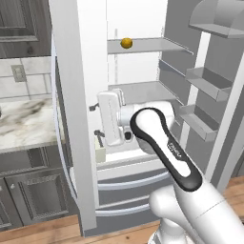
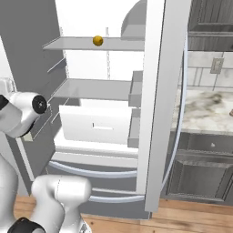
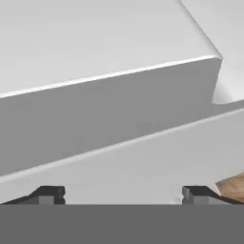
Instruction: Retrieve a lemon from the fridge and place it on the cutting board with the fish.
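Observation:
The fridge (image 1: 143, 90) stands open, its white interior (image 2: 95, 88) facing me. The lemon (image 1: 126, 43), small and yellow, sits alone on the upper shelf (image 2: 98, 41), near the shelf's front edge. My gripper (image 1: 96, 120) hangs well below it, level with the lower shelf, and points left at the left door's inner edge. In the hand view its dark fingertips (image 3: 47, 194) stand wide apart with nothing between them, so the gripper (image 3: 123, 195) is open, close to pale fridge panels. The cutting board and the fish are out of view.
Door bins (image 1: 209, 83) line the open right door. A white crisper drawer (image 2: 95, 123) sits under the lower shelf. Marble counters (image 1: 24, 124) (image 2: 205, 107) over dark cabinets flank the fridge. Wooden floor (image 2: 182, 218) lies below.

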